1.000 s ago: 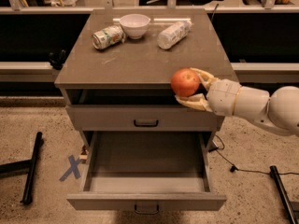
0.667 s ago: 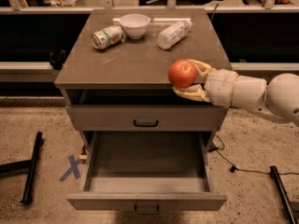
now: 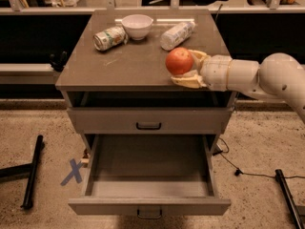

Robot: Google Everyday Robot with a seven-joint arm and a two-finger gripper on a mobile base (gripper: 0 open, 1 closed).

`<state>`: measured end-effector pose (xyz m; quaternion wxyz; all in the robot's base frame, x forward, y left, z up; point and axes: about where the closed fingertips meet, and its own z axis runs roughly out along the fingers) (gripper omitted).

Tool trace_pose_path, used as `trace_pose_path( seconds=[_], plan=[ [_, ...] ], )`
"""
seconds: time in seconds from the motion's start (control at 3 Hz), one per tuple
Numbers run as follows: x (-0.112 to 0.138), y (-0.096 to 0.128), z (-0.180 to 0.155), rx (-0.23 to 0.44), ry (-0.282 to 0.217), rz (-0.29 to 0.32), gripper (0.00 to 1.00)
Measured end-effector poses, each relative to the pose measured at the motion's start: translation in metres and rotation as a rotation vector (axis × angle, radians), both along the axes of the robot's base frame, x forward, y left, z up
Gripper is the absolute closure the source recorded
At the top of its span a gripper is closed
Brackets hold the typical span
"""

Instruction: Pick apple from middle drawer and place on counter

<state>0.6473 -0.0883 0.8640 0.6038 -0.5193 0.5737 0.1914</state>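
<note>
At the counter's (image 3: 138, 63) four o'clock edge, the gripper (image 3: 185, 68) is clamped on the apple (image 3: 178, 60), with one finger above and behind it and one beneath. Whether the apple touches the slab cannot be told. The arm (image 3: 281, 75) enters from three o'clock. On the counter, a bowl (image 3: 137, 26) sits at twelve, a can (image 3: 109, 37) lies at ten and a bottle (image 3: 176, 35) lies at one. Below, the upper drawer (image 3: 109, 120) is closed. The middle drawer (image 3: 147, 168) stands pulled out at six o'clock.

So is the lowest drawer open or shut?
Open: the wide grey-brown lowest drawer is pulled out, floor bare. The tool grips the round red-orange apple above the flat counter slab.
</note>
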Motion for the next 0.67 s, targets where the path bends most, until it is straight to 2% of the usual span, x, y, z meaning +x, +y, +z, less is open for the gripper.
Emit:
trace_pose_path(
  seconds=[0.67],
  plan=[
    [0.037, 0.01, -0.028, -0.003, 0.176, -0.009, 1.0]
  ],
)
